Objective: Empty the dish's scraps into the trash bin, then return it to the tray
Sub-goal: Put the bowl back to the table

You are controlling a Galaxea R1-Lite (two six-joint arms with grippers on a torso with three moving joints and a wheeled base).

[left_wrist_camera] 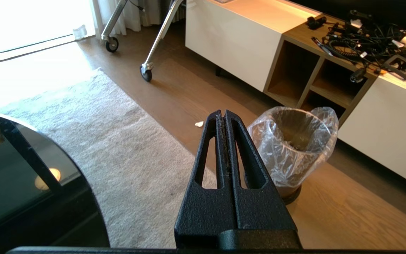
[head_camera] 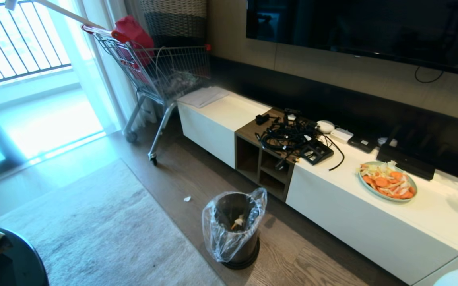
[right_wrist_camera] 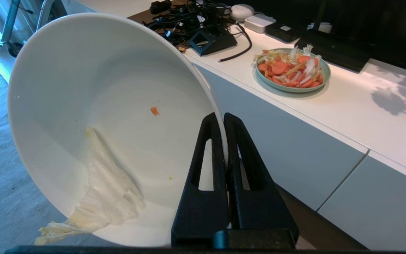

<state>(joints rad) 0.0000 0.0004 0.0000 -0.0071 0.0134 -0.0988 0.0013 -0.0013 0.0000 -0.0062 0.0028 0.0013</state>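
Right gripper (right_wrist_camera: 224, 118) clamped on bowl (right_wrist_camera: 111, 106) rim, tilted; cabbage leaf (right_wrist_camera: 97, 197) clinging inside. Left gripper (left_wrist_camera: 223, 114) pressed shut, empty. Bin (head_camera: 235, 226) on floor, 6 o'clock of worktop (head_camera: 412, 222).

Left end effector (left_wrist_camera: 225, 114) pressed closed; trash bin (left_wrist_camera: 291, 148) just beyond.

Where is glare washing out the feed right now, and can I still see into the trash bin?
Head view: the balcony window blows out the upper left, but the trash bin interior is readable, with scraps inside. Left wrist view: floor near the window is washed white; the bin liner glints. Right wrist view: evenly lit, dish clear.
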